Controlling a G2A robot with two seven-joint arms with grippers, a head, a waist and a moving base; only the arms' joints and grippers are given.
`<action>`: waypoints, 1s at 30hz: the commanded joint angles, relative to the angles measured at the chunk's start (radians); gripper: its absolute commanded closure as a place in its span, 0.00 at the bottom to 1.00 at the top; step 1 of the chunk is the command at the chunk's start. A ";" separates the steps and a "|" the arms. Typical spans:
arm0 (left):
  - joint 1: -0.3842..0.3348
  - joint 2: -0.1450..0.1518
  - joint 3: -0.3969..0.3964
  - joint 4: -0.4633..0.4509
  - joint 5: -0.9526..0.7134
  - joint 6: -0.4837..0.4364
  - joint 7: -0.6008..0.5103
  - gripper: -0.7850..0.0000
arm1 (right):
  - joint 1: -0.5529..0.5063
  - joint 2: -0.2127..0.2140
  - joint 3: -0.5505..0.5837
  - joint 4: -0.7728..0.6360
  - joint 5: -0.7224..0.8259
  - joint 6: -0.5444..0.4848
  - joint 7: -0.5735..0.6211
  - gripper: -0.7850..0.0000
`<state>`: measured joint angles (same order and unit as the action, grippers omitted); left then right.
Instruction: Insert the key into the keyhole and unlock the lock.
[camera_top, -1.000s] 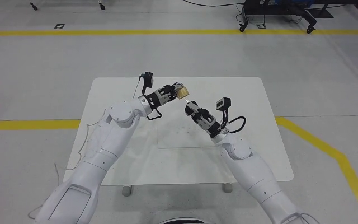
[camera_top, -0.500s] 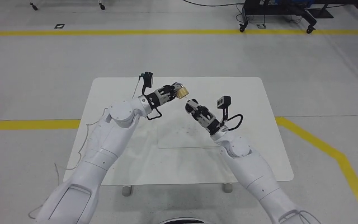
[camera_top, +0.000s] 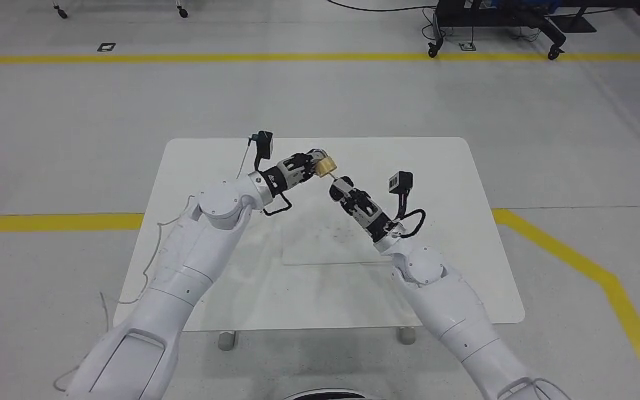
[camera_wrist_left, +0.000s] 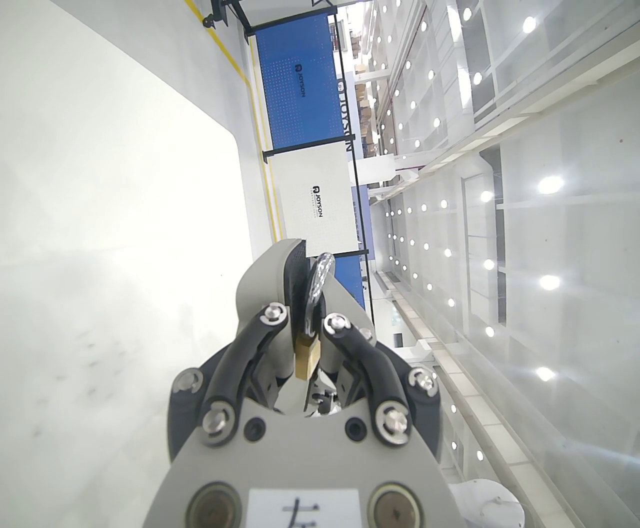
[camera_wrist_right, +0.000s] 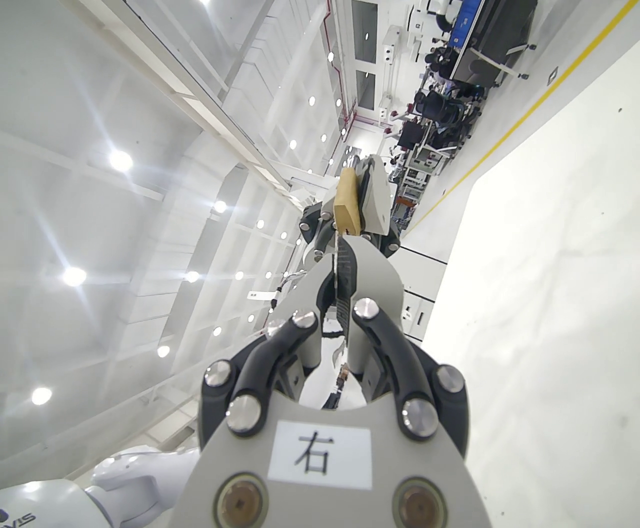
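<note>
My left gripper (camera_top: 312, 164) is shut on a brass padlock (camera_top: 323, 162) and holds it in the air over the far middle of the white table (camera_top: 440, 170). In the left wrist view the padlock's brass body (camera_wrist_left: 306, 357) sits between the fingers and its steel shackle (camera_wrist_left: 320, 277) sticks out past them. My right gripper (camera_top: 338, 185) is shut on the key just below the padlock. In the right wrist view its tips (camera_wrist_right: 345, 242) meet the underside of the padlock (camera_wrist_right: 347, 206). The key shows as a thin strip between the pads.
Both arms hang above the table's far half. The table's far edge (camera_top: 400, 140) lies just beyond the padlock. Yellow floor tape (camera_top: 560, 250) runs past the table on both sides.
My right gripper has moved forward and left, closing the gap to the padlock's underside. My left gripper has held the padlock nearly still.
</note>
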<state>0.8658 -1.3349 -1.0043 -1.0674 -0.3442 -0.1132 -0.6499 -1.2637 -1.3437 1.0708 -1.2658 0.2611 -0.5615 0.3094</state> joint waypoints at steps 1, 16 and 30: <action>0.002 -0.002 0.001 -0.001 0.000 -0.001 0.010 1.00 | -0.004 -0.003 -0.007 -0.009 -0.030 0.004 -0.029 1.00; 0.008 -0.014 -0.013 0.014 -0.034 0.000 0.057 1.00 | -0.030 -0.019 -0.025 -0.055 -0.275 0.038 -0.251 1.00; 0.017 -0.017 -0.016 0.003 0.002 -0.009 0.054 1.00 | -0.018 -0.030 -0.028 -0.036 -0.252 0.052 -0.235 1.00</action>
<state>0.8826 -1.3524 -1.0194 -1.0644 -0.3433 -0.1219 -0.5952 -1.2802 -1.3732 1.0415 -1.3012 0.0078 -0.5052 0.0757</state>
